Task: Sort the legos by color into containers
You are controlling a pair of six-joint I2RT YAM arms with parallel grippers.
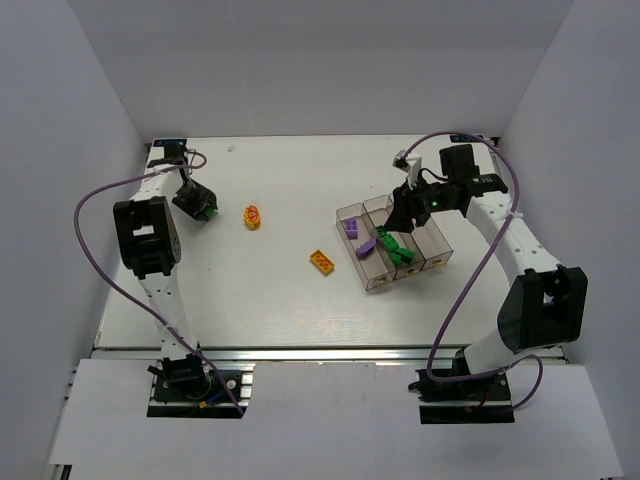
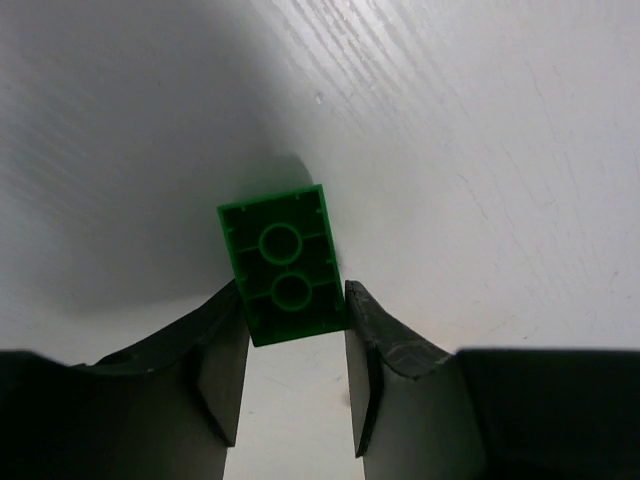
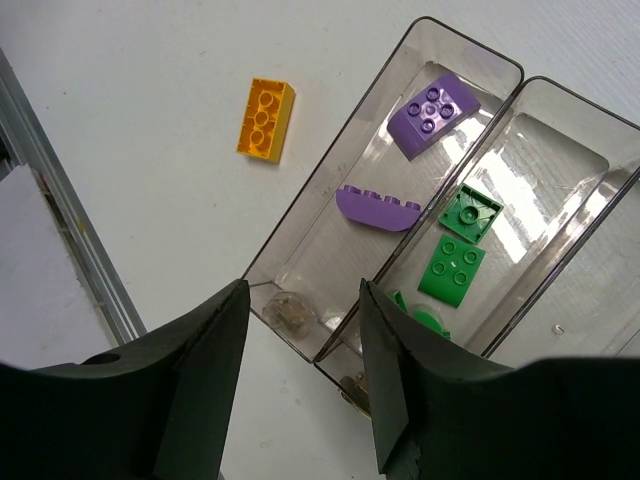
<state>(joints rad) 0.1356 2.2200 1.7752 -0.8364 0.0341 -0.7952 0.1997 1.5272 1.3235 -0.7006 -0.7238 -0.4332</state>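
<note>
Snugly in left gripper [image 2: 296, 312]: green lego [image 2: 283, 260]

Two loose legos [image 1: 322, 260] on table [image 1: 280, 310], left of containers [image 1: 372, 283].

Three clear containers [image 1: 372, 274] at 3 o'clock are holding purple bricks [image 3: 432, 113] and green bricks [image 3: 452, 272]. An orange brick [image 1: 321, 260] is lying near centre, a yellow-red brick [image 1: 253, 216] at 10 o'clock, a lone green brick [image 2: 288, 265] is held in the left gripper at 9 o'clock.
</note>
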